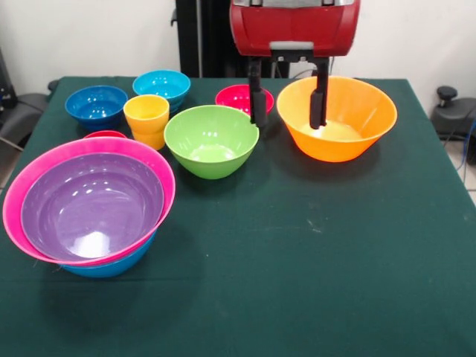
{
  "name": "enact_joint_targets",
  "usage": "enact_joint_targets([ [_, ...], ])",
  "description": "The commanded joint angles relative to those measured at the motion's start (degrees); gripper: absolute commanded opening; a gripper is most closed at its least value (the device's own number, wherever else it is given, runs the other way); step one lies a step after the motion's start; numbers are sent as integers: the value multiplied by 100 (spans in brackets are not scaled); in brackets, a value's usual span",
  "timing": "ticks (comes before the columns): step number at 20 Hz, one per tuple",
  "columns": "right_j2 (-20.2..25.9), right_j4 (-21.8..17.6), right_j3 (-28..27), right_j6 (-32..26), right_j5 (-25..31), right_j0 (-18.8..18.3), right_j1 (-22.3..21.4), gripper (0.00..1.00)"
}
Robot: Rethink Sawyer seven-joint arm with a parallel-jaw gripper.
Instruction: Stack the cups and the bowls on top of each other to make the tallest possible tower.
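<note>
Nested tower point(89, 208) at the counter's point(312, 260) seven o'clock; medium bowl point(211, 140) at center; large bowl point(337, 117) at two o'clock, fingers point(288, 100) spread, well above the bowls; cup point(147, 120) and small bowls point(161, 86) at eleven.

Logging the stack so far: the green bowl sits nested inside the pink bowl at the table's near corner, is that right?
Not quite. In the front view it is the purple bowl nested inside the pink bowl. The green bowl stands alone on the table.

Bright, even overhead light on my table point(312, 245); white glare spots in purple bowl point(93, 204) & orange bowl point(338, 119), soft shadows under bowls. Focus crisp, no edge warp.
</note>
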Motion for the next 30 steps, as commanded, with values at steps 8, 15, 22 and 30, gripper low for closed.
enact_joint_targets([
  [8,-345,46,554,456,-165,106,377,100],
  [15,-342,48,719,319,-269,48,417,100],
  [22,-366,35,784,303,-350,47,482,100],
  [30,-301,-7,823,202,-663,-30,754,100],
])
